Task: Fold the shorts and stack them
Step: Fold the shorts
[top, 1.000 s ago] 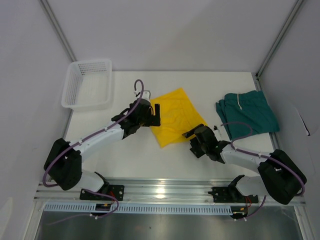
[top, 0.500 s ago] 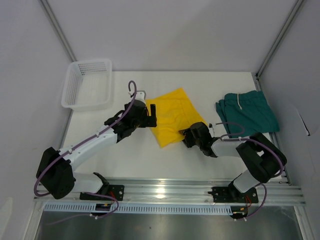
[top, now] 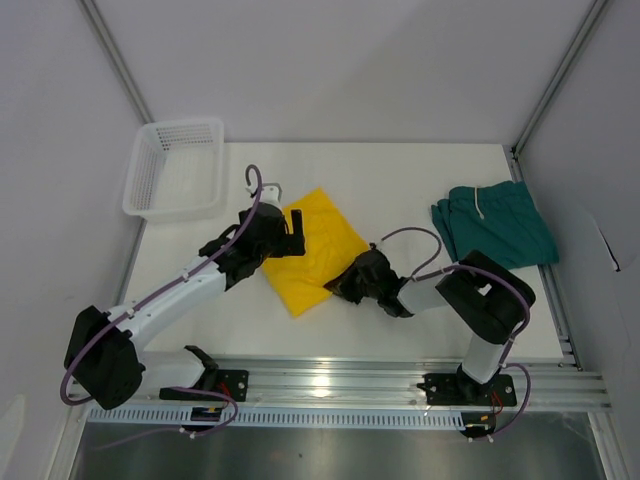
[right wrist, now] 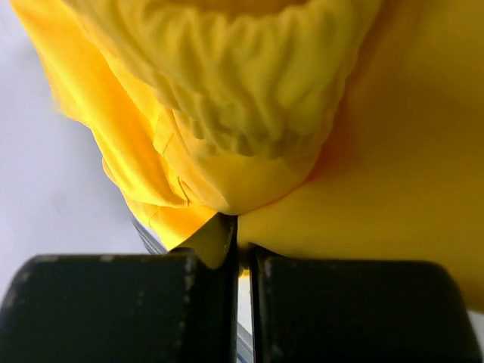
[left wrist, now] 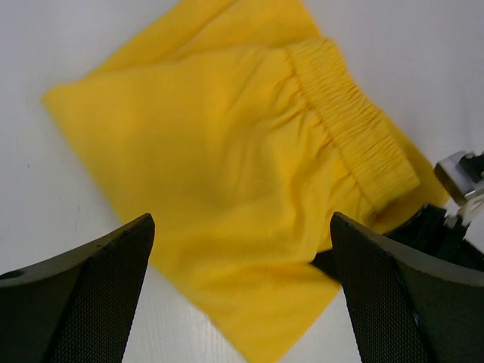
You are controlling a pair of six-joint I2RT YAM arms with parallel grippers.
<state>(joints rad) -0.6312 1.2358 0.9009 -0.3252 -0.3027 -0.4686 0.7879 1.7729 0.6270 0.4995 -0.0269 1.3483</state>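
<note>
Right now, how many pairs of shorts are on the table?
2. The yellow shorts lie near the table's middle, pinched by the right claw. The teal shorts lie at the right edge. None seems hidden.

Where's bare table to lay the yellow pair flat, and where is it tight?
Bare table runs between the yellow shorts and the green shorts, and along the far edge beside the basket. Crowded: around the yellow pair, flanked by the left gripper and right gripper.
</note>
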